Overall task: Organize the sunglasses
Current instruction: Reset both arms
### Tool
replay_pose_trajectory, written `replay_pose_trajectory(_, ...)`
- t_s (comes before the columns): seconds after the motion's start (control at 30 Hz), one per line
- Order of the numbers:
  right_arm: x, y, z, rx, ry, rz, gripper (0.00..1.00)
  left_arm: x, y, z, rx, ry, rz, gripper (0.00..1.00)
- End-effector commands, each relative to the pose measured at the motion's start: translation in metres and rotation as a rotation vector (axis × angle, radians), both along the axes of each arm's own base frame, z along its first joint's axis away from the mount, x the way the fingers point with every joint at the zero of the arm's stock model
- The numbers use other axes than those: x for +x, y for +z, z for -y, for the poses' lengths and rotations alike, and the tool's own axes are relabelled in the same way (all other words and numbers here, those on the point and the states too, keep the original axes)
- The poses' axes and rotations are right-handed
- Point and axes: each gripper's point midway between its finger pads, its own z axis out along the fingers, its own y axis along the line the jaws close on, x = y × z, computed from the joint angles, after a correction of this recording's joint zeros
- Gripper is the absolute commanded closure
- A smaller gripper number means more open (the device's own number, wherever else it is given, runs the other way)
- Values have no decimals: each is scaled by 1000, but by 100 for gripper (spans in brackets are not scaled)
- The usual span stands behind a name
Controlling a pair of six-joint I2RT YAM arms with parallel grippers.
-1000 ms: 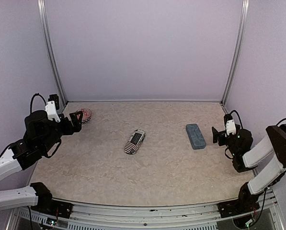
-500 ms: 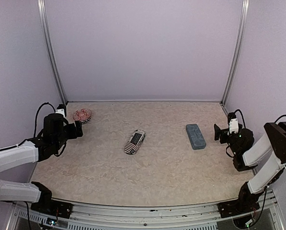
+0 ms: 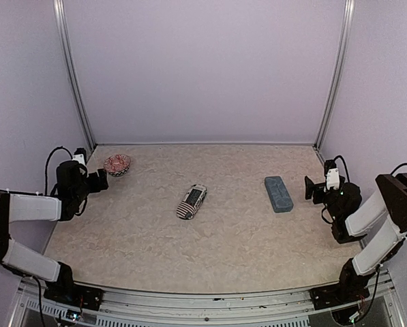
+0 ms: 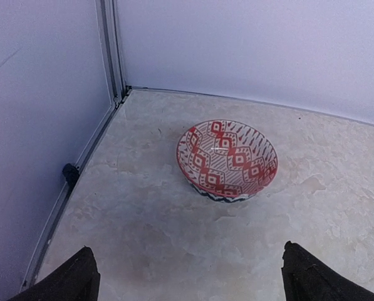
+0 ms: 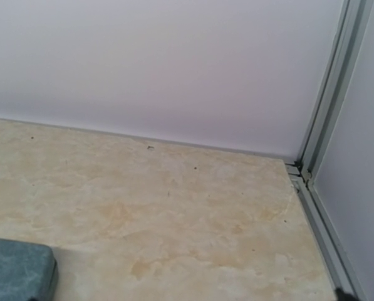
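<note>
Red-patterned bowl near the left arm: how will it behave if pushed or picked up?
The bowl looks like rigid glazed ceramic, so probably stiff and breakable if dropped. It is wide, shallow and upright on the smooth table, so a push would likely slide it, not tip it. The curved wall may be slippery; a rim pinch seems safer.

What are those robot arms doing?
Neither arm is holding anything. The left gripper hangs open in front of a red patterned bowl in the far left corner. The right gripper sits beside a blue-grey case. A striped pouch lies mid-table. No sunglasses are in sight.
</note>
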Motion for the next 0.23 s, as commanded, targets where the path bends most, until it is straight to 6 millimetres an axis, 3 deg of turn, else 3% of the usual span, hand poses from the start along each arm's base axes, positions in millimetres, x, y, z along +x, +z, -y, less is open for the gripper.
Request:
replay_pose_trajectory(0.0, 3, 1, 5, 6, -18, 4, 0, 13, 10, -5, 2, -55, 106, 1)
replay_pose_trajectory(0.2, 4, 0, 5, 18, 5, -4, 0, 21, 0, -5, 24, -94, 129, 1)
